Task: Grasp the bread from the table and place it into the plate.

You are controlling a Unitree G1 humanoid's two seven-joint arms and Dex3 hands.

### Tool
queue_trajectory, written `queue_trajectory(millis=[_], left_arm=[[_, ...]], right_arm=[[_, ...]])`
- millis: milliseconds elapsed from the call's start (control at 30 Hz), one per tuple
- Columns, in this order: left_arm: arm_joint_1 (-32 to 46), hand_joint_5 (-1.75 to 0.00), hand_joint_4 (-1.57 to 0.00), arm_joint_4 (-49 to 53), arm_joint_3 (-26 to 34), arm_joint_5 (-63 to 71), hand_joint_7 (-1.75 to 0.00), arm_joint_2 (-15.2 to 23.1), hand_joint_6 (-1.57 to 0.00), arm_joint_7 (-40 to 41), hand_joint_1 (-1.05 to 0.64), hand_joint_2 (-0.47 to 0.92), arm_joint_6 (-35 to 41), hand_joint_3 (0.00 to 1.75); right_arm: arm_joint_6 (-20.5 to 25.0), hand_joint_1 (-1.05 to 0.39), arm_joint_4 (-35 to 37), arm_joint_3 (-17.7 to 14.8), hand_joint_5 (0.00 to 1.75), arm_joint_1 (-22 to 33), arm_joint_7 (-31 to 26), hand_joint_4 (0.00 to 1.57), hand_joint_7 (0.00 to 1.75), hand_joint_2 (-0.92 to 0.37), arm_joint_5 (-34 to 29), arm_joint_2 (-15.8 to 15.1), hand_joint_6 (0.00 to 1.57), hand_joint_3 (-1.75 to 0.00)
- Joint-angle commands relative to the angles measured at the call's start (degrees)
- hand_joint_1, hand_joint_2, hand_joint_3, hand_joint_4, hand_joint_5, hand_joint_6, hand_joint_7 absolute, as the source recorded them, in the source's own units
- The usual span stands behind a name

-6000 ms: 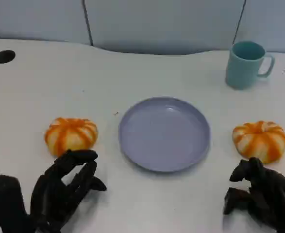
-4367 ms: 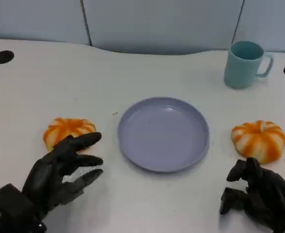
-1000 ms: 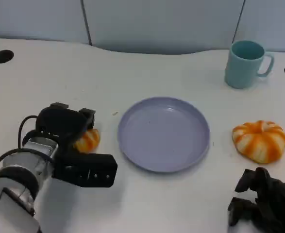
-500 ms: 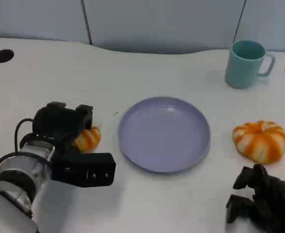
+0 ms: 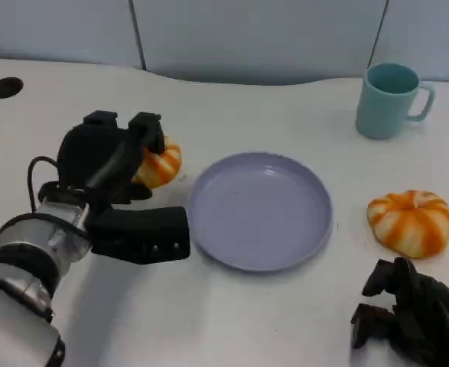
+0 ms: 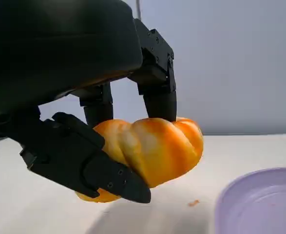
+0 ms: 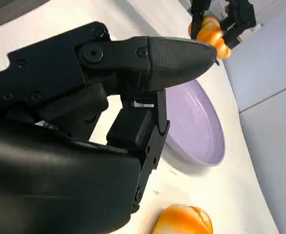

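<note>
Left hand [image 5: 113, 164] grips a bread [image 5: 160, 164], lifted off the worktop [image 5: 232, 107] beside the plate [image 5: 260, 210]; placing remains. Right hand [image 5: 411, 317] rests with fingers curled, holding nothing.

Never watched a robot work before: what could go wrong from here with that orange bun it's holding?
The left hand holds the bread by its edges, above the table, so it might slip before reaching the plate. It hangs beside the rim, so an early release would probably miss.
</note>
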Motion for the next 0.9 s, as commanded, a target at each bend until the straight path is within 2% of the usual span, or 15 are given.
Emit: queue_trajectory(millis=[33,133,267,300,367,600,767,900], left_arm=[[-1.8,-1.75,-0.82,-0.7,1.4,-1.6,-1.75,-0.6,-0.63,2.0,-0.08,0.52,-1.8,0.85],[-1.9,-1.75,-0.83,-0.7,1.6,-1.7,-1.75,-0.8,-0.63,2.0,-0.08,0.49,-2.1,0.89],[-3.7,-1.75,-0.83,-2.1,1.0,-1.7,-1.75,-1.6,-0.61,0.1,-0.14,0.52,-9.1,0.92],[-4.2,-1.75,-0.85,-2.4,0.4,-1.2,-1.75,-1.8,-0.65,0.0,-0.16,0.53,-11.3,1.05],[-5.1,-1.75,-0.87,-3.1,-1.6,0.5,-1.75,-2.3,-0.67,-0.2,-0.16,0.5,-15.6,1.16],[-6.3,-1.75,-0.91,-3.3,-5.8,3.8,-1.75,-4.7,-0.71,0.5,-0.23,0.52,-20.1,1.09],[-6.7,-1.75,-0.92,-3.1,-7.2,5.0,-1.75,-5.7,-0.72,1.0,-0.27,0.54,-19.6,1.09],[-6.5,-1.75,-0.95,-2.3,-7.3,4.5,-1.75,-7.3,-0.75,-1.7,-0.29,0.56,-19.6,1.1]], right_arm=[[0.5,-0.45,1.2,0.0,1.18,0.9,0.2,1.24,1.1,-0.92,-0.4,-0.8,1.12,-0.45],[0.4,-0.45,1.3,0.0,1.18,0.9,0.3,1.24,1.1,-0.92,-0.4,-0.8,1.13,-0.45],[2.3,-0.47,1.1,-0.5,1.18,0.5,-0.6,1.24,1.09,-0.92,0.4,-0.4,1.14,-0.42],[2.1,-0.46,1.2,-0.5,1.17,0.5,-0.5,1.24,1.07,-0.92,0.4,-0.4,1.14,-0.39],[1.8,-0.47,1.2,-0.4,1.16,0.5,-0.4,1.24,1.05,-0.92,0.1,-0.4,1.16,-0.39],[1.5,-0.44,1.0,-0.1,1.16,0.8,0.0,1.24,1.04,-0.92,0.1,-0.3,1.15,-0.41],[2.0,-0.44,0.4,0.3,1.17,0.9,-0.4,1.24,1.05,-0.92,-0.2,-0.5,1.15,-0.43],[1.7,-0.44,0.1,0.4,1.17,1.0,-0.7,1.24,1.06,-0.92,-0.3,-0.2,1.14,-0.44]])
